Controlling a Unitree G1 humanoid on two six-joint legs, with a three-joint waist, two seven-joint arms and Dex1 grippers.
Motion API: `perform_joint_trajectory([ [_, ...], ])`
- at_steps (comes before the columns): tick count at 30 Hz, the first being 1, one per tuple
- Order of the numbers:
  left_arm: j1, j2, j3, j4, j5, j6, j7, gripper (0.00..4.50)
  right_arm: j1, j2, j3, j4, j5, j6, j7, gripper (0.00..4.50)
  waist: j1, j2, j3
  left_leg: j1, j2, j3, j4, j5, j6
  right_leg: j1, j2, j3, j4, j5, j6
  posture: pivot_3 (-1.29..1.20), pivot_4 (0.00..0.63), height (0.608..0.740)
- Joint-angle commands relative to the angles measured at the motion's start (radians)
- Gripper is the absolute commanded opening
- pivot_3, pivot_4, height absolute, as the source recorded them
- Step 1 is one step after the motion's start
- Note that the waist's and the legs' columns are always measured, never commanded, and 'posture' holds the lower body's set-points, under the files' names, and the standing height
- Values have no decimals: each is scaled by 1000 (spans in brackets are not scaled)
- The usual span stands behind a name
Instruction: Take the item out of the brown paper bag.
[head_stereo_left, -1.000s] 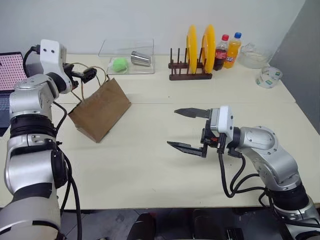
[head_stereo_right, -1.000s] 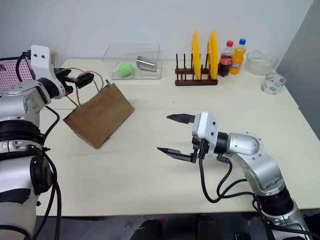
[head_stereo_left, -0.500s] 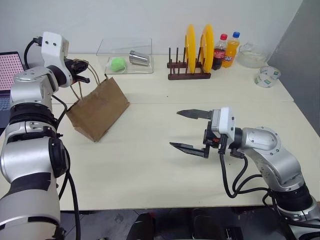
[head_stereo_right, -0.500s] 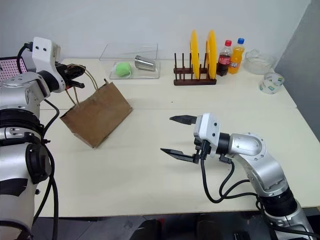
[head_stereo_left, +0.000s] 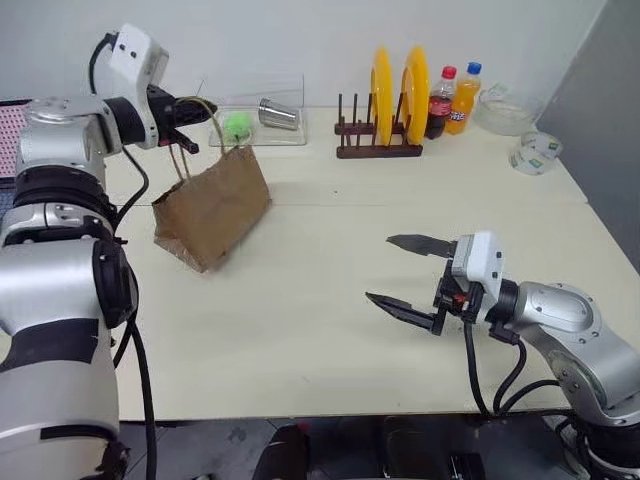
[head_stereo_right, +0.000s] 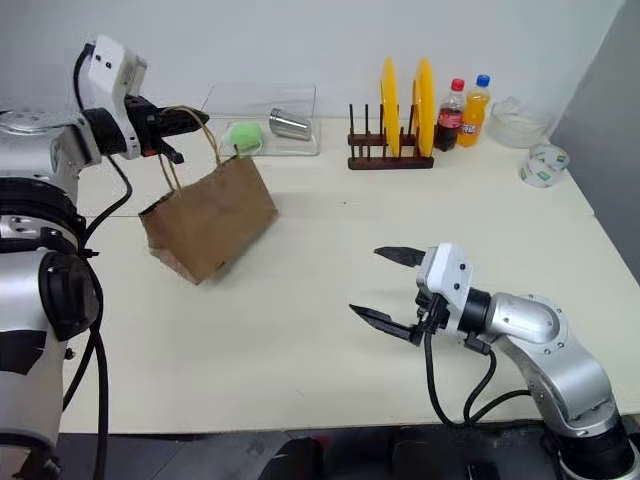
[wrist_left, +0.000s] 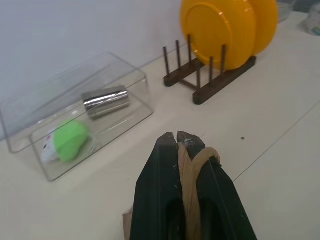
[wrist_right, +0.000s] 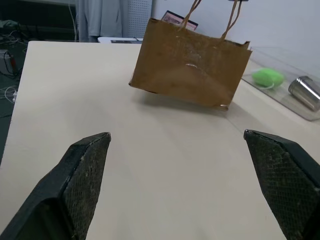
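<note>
Step in hand: bag secured by its handle, contents not yet reached; left gripper (wrist_left: 183, 145) is clamped together on a twisted-paper loop handle (wrist_left: 192, 165) of the brown paper bag (head_stereo_left: 212, 207); bag hangs tilted from that handle, one lower edge appearing to rest on the counter (head_stereo_left: 300, 330), toward its left rear part.

Right gripper (head_stereo_left: 412, 275) has its fingers wide apart, nothing between them; it hovers over the front right of the counter, well apart from the bag, pointing roughly toward it.

The item: cannot be seen in any view, judged to be inside the bag.

Next move, as a judgement: the bag mouth must face the right gripper, which then has to cross the counter and enter the opening without crushing the paper sides; left grip on the thin handle looks slender, so a sharp pull could tear it.

View differences: left wrist view shows the handle pinched between the fingers, plus the clear box (wrist_left: 75, 112) holding a steel cup (wrist_left: 106, 100) and a green object (wrist_left: 69, 140) beyond; right wrist view shows the bag's creased broad side and both handles rising; head views give the spacing of the two arms.
</note>
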Motion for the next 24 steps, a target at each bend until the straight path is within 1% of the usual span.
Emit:
perform_joint_trajectory([
  [1, -84, -25, -1, 4, 6, -56, -53, 29, 39, -7, -50, -82, 18, 27, -54, 4500, 0, 0, 0, -1, 0, 0, 1, 0, 0, 0, 0, 0, 0, 0, 0, 0, 150, 740],
  [7, -137, -139, -2, 45, 11, -107, -112, 29, 133, 7, -94, -178, 12, 90, -171, 4500, 1, -1, 1, -5, -1, -1, 7, 0, 0, -1, 0, -1, 1, 0, 0, 0, 150, 740],
  [18, -204, -338, -6, 94, 39, -176, -182, 29, 295, 45, -148, -370, 22, 203, -366, 4500, -2, -1, 1, -6, -1, -1, 9, -1, 1, -2, 0, -1, 2, 0, 0, 0, 150, 740],
  [24, -208, -420, -18, 111, 72, -214, -196, 29, 376, 18, -143, -390, 33, 155, -444, 4500, -2, -1, 1, -6, -1, 0, 9, -1, 1, -1, 0, 0, 3, 0, 1, 0, 150, 740],
])
